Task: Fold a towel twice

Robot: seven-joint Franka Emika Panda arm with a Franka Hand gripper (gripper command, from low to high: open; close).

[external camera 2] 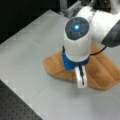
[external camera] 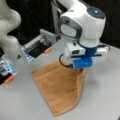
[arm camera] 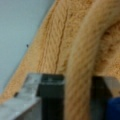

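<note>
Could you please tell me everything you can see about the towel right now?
The towel is orange-brown terry cloth with a woven band stripe near an edge, lying mostly flat on the grey table. One edge is lifted, curling up toward the arm in a front view. In the wrist view that edge runs as a fold between the fingers of the gripper, which is shut on it.

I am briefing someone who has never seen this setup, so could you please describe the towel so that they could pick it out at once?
On the grey table, directly under the white arm's gripper, lies the towel, an orange-brown terry cloth. In the wrist view a fold of its edge runs up between the jaws, which are shut on it. It is the only soft, cloth thing there, with a woven band stripe near its edge.
</note>
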